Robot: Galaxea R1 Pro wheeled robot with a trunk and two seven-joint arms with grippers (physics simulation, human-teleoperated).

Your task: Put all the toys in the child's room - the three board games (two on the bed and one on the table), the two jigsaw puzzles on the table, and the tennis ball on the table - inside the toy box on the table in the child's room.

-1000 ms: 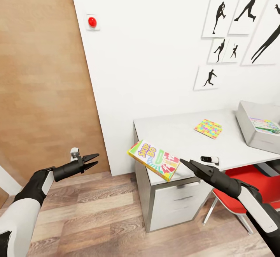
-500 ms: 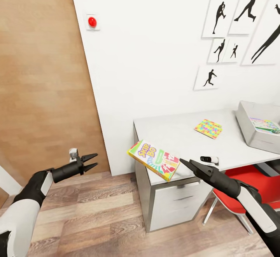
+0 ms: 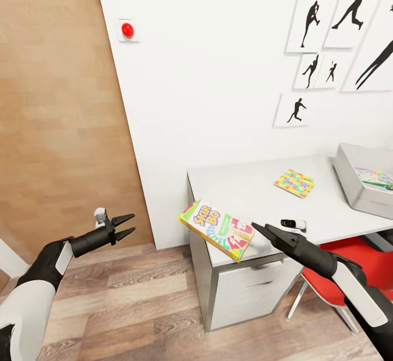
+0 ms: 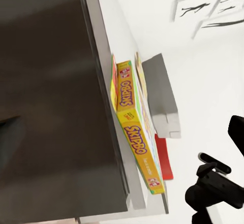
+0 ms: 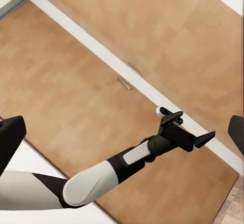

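While the view shifted slightly, Skip-Bo (image 3: 217, 230) hasn't moved — overhanging the surface (image 3: 256, 191) edge, both hands (image 3: 126, 226) (image 3: 257, 230) released — regrasp needed.

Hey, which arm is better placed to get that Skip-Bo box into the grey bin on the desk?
Right. Its gripper hovers above the Skip-Bo box, on the desk side where the grey bin stands. Its fingers are open and do not grip the box. The left gripper is open over the floor, away from both.

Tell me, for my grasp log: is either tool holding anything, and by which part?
Nothing is held. Left tool open, empty; right tool open, tip in the air above the Skip-Bo box lying on the table.
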